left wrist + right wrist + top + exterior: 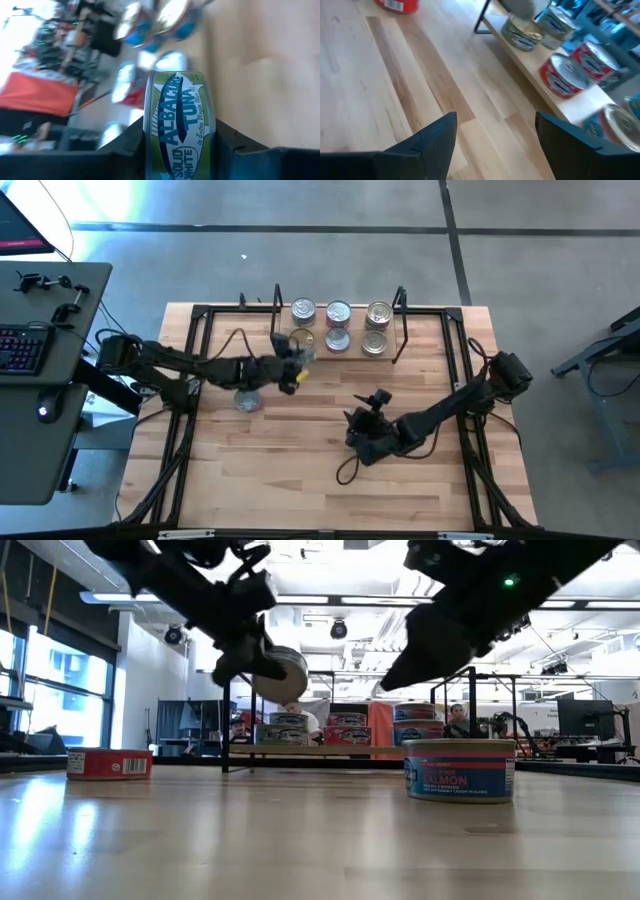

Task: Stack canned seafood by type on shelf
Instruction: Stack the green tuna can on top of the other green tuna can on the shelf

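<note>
L gripper [291,366] fingers clamped on albacore tuna can [180,125], can held betw. them, lifted off table [300,470] near shelf [340,340]. R gripper [495,140] fingers apart, nothing betw.

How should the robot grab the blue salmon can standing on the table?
Come straight down from above and pinch the short round blue-labelled salmon tin across its curved side wall. It stands upright, flat on the wooden table, with bare space on either side.
</note>
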### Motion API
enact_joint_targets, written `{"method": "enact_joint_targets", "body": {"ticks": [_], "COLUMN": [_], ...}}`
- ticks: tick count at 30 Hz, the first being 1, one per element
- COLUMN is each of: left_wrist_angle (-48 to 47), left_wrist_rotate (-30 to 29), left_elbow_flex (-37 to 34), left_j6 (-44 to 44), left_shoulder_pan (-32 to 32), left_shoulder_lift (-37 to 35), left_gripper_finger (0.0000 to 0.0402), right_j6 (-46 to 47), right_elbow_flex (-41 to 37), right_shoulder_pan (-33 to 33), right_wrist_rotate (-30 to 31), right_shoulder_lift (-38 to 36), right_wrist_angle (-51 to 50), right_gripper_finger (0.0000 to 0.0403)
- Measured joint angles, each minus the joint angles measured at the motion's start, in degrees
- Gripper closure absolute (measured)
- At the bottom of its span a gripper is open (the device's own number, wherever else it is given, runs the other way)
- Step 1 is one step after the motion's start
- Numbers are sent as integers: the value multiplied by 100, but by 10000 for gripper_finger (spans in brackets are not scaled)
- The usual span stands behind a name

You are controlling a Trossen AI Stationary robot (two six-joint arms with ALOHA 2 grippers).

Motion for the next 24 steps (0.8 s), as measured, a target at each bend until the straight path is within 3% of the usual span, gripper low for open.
{"method": "enact_joint_targets", "body": {"ticks": [6,12,24], "left_wrist_angle": [-180,-866,-997], "left_wrist_rotate": [22,15,-39], "left_elbow_flex": [394,869,909], "left_j6": [784,951,1374], "left_shoulder_pan": [685,1103,1206], "left_shoulder_lift": [235,698,1001], "left_gripper_finger": [282,282,235], "right_j6": [255,282,286], "right_elbow_flex": [-2,-2,-2], "right_shoulder_pan": [163,151,147], "right_wrist_rotate": [314,317,299], "right_shoulder_lift": [-24,-24,-22], "right_wrist_angle": [-176,-183,-181], "right_gripper_finger": [141,140,140]}}
